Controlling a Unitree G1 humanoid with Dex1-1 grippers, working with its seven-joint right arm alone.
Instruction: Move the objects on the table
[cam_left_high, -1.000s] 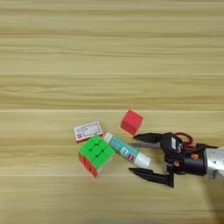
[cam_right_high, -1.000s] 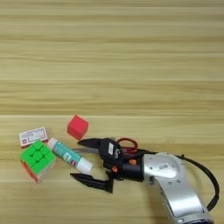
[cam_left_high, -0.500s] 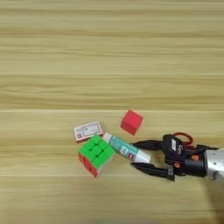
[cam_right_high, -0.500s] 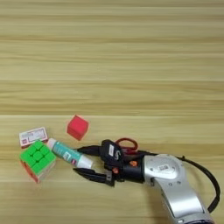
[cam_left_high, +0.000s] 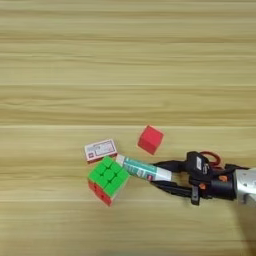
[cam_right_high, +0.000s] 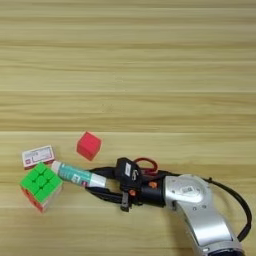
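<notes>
A white-green glue stick lies a little in front of the table's middle, its left end touching the green-and-red puzzle cube. My right gripper reaches in from the right, its two black fingers shut on the stick's right end, one on each side. A plain red cube stands just behind the stick. The small red-white flat box lies behind the puzzle cube. The red handles of the scissors peek out behind the gripper's body; the blades are hidden.
My silver forearm comes in from the bottom right, trailing a black cable. Bare wood stretches across the whole far half and the left of the table.
The fingers went from wide open to closed around the glue stick's right end. The stick has turned slightly, lying more level. The puzzle cube shifted slightly to the front left; the other things stayed put.
</notes>
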